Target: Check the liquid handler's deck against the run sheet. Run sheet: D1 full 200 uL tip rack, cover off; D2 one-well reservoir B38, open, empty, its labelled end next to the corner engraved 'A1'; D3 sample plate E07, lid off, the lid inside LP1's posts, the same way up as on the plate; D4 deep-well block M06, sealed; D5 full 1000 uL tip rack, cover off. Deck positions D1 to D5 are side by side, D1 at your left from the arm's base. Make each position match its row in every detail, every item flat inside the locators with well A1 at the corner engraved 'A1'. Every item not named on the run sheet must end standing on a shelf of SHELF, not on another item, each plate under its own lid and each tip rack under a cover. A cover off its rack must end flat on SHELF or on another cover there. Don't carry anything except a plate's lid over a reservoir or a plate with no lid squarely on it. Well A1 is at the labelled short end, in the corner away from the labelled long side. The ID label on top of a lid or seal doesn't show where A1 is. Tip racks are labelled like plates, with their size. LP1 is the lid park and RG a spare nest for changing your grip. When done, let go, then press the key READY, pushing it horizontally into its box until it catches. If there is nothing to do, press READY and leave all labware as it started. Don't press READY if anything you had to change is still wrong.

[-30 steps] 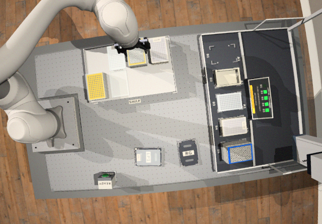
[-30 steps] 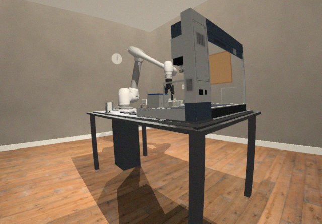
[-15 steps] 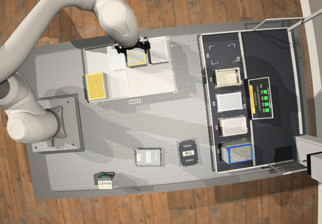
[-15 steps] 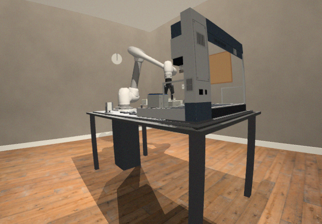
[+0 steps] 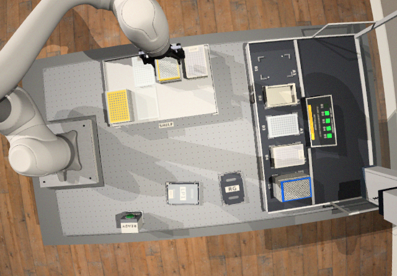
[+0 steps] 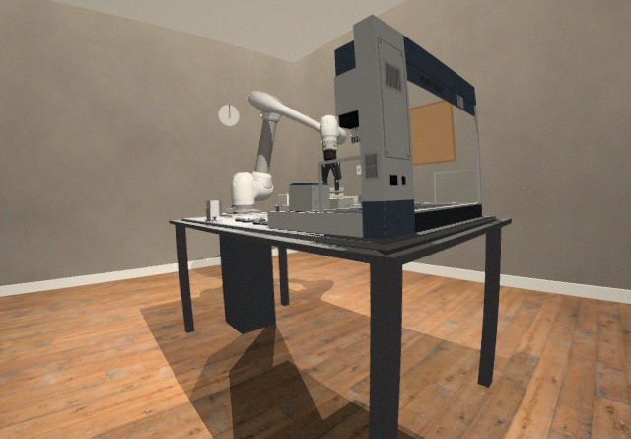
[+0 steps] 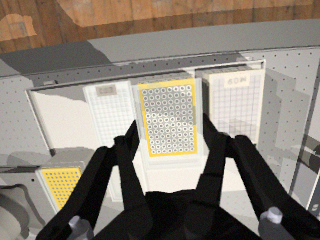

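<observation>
My gripper (image 5: 163, 57) (image 6: 336, 183) (image 7: 169, 124) is at the back row of SHELF (image 5: 189, 101) (image 7: 55, 117). It is open above the long sides of a yellow-rimmed tip rack (image 5: 167, 69) (image 7: 169, 107) with no cover, its grey tips showing. The rack is level between a white well plate (image 5: 143, 71) (image 7: 107, 117) and a sealed block (image 5: 195, 61) (image 7: 236, 105). On the deck, D1 (image 5: 275, 66) holds only empty locators. D2 has an open reservoir (image 5: 279, 95), D3 a white plate (image 5: 282, 124), D4 a sealed block (image 5: 287, 155), and D5 a blue-rimmed tip rack (image 5: 294, 188).
A second rack with a yellow top (image 5: 119, 106) (image 7: 60, 182) stands at SHELF's front left, a pale flat piece (image 5: 146, 102) beside it. LP1 (image 5: 183, 193), RG (image 5: 232, 188) and the READY key box (image 5: 129, 221) are near the table's front. The handler's frame (image 6: 377, 118) rises over the deck.
</observation>
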{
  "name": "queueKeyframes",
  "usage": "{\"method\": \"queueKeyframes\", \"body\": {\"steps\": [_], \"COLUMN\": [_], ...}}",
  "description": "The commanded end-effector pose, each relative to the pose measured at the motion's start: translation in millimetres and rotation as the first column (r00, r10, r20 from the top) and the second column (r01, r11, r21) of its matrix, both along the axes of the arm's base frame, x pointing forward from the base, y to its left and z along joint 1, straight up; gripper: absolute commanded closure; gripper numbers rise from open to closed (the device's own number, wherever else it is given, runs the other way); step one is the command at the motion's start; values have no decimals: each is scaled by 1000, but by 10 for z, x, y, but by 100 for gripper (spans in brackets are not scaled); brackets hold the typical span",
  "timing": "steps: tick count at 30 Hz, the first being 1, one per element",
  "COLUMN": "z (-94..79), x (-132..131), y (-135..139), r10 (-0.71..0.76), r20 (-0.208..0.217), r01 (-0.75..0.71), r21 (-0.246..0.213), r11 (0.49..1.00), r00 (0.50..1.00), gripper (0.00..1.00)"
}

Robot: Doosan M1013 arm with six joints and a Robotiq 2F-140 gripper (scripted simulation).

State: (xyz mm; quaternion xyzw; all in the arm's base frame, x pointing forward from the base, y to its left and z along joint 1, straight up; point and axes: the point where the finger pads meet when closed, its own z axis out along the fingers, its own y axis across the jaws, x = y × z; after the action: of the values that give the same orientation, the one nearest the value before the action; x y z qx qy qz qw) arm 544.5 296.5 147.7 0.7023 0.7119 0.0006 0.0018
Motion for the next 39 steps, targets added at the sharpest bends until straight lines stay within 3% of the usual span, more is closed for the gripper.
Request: {"method": "queueKeyframes", "body": {"steps": [1, 39], "z": [25, 591], "x": [3, 0], "y": [2, 3], "r10": [0, 0], "r20": [1, 1], "r01": [0, 0], "r21": [1, 1], "r11": [1000, 1000], "r00": [1000, 1000], "gripper": [90, 90]}}
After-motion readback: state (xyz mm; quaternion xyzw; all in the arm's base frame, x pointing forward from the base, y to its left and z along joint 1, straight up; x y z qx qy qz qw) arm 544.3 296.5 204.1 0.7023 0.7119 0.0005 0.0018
